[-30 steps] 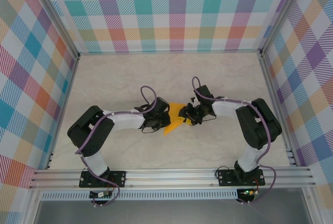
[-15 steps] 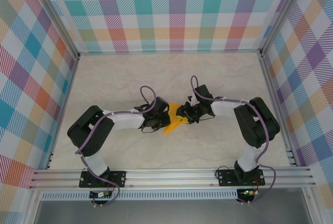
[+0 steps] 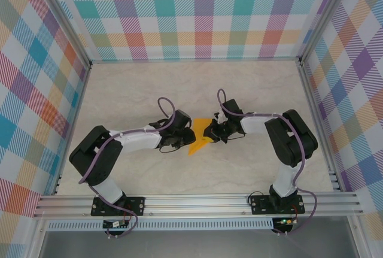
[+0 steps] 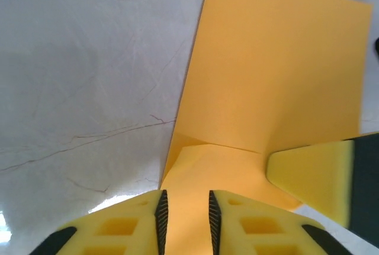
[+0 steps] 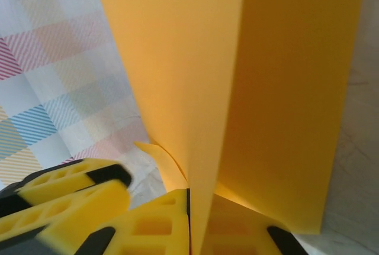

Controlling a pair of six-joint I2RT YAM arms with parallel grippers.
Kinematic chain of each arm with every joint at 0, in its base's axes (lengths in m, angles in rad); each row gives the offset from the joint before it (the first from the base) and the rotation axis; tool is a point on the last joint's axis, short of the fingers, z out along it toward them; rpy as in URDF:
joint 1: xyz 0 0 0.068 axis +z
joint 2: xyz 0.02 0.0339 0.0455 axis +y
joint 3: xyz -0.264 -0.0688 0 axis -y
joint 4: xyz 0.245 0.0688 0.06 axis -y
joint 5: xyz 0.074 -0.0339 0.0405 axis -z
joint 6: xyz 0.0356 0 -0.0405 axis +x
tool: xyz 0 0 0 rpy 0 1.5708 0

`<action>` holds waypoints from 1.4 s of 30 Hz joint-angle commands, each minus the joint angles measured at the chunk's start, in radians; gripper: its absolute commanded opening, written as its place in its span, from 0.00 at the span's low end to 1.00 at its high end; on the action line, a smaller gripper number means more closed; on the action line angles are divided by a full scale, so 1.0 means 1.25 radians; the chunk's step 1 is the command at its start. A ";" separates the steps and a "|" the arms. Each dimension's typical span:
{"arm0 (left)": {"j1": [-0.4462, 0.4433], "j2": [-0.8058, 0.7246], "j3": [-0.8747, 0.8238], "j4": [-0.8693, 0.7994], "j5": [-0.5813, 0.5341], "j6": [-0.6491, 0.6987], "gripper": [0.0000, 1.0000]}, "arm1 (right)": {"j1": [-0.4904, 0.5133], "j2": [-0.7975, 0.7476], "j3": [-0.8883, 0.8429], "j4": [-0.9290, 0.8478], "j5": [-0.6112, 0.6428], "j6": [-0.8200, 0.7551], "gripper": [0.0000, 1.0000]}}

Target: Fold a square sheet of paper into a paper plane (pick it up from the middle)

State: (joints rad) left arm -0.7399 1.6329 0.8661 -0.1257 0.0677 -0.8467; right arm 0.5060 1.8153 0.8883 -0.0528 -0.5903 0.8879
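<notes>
Right tool pinches the sheet, left one loose

The right tool (image 5: 190,222) is pressed together on the square sheet of paper (image 3: 198,140), which stands partly folded between both arms, just over the worktop (image 3: 257,96). The left tool (image 4: 185,216) is slightly spread around the lower edge (not pinching, I judge). It should close near the crease first.

paper (image 3: 197,141) on table (image 3: 251,90), near middle; left pincer (image 3: 181,140) at its left; right pincer (image 3: 210,131) at its right

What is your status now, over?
Right gripper shut on the folded orange paper. Left gripper slightly open at the paper's edge. No obstacle seen.
</notes>
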 commanded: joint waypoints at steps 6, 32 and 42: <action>0.014 -0.162 -0.045 -0.053 -0.060 0.049 0.57 | 0.016 -0.120 0.016 -0.096 0.115 0.017 0.05; -0.013 -0.309 -0.170 0.095 -0.199 0.354 0.77 | 0.095 -0.030 0.203 -0.196 0.257 0.139 0.06; -0.008 -0.294 -0.178 0.059 -0.231 0.295 0.80 | 0.133 0.039 0.287 -0.275 0.222 0.070 0.06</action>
State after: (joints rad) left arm -0.7502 1.2724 0.6605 -0.0566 -0.1959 -0.4568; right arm 0.6498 1.8538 1.2049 -0.3347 -0.2836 1.0275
